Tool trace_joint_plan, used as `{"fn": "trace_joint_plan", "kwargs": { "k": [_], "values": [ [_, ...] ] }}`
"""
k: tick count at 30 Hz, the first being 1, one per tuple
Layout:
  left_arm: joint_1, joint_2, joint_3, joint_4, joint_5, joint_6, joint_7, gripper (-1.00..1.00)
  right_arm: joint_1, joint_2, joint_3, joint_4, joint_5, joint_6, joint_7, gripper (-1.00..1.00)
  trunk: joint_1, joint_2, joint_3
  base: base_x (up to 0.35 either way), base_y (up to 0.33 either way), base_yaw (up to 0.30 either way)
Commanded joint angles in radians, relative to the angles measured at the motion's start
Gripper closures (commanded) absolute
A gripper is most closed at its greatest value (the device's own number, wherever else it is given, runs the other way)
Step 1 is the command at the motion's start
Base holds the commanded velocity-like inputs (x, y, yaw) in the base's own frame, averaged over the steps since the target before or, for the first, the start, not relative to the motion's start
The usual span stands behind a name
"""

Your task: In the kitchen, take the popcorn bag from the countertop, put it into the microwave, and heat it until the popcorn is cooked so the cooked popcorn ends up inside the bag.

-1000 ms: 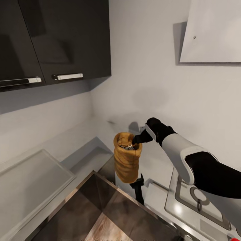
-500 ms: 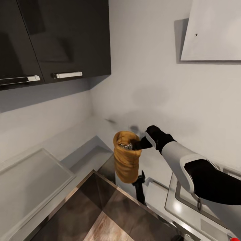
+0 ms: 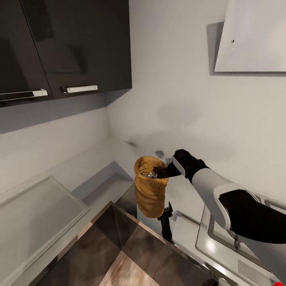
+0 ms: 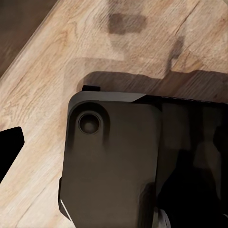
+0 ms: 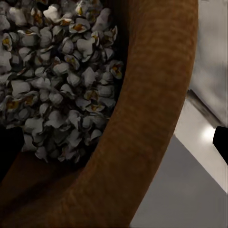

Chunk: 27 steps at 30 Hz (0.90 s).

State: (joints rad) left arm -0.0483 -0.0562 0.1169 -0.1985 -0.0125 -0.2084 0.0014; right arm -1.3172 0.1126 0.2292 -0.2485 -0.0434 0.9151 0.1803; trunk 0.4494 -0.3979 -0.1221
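popcorn bag (image 3: 150, 192) at about the same height as before

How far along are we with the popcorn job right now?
Pickup isn't done yet: the right gripper is open around the popcorn bag's rim, and the bag is still on the countertop. Popcorn shows inside. Left: gripping and lifting the bag, getting it into the microwave and heating.

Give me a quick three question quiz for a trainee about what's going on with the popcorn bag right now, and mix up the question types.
1. True or false: the popcorn bag is resting on the countertop.
2. Multiple choice: the right gripper's open fingers are around the bag's A) base B) rim C) middle.
3. Fill in: the right wrist view shows the bag holding ______.

Key:
1. True; it stands on the countertop.
2. B; the fingers are open around the rim.
3. Popcorn, pale popped pieces.
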Motion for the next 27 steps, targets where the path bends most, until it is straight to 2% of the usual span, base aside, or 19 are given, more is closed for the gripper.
{"fn": "trace_joint_plan", "kwargs": {
  "k": [1,16,17,27],
  "values": [
    [-0.001,-0.001,0.005,0.001,-0.001,-0.003,0.0,-1.0,-0.003,-0.001,0.008,-0.001,-0.004,0.004,0.0,-1.0,0.001,-0.002,-0.002,0.0,0.0,0.0],
    [-0.001,-0.001,0.005,0.001,-0.001,-0.003,0.0,-1.0,-0.023,0.001,0.007,-0.05,-0.004,0.036,-0.012,-1.0,0.001,-0.002,-0.002,0.0,0.0,0.0],
    [-0.001,-0.001,0.005,0.001,-0.001,-0.003,0.0,-1.0,-0.023,0.001,0.007,-0.05,-0.004,0.036,-0.012,1.0,0.001,-0.002,-0.002,0.0,0.0,0.0],
    [-0.001,-0.001,0.005,0.001,-0.001,-0.003,0.0,-1.0,-0.021,-0.002,0.007,-0.049,-0.004,0.036,-0.012,1.0,0.001,-0.002,-0.002,0.0,0.0,0.0]
  ]
}}
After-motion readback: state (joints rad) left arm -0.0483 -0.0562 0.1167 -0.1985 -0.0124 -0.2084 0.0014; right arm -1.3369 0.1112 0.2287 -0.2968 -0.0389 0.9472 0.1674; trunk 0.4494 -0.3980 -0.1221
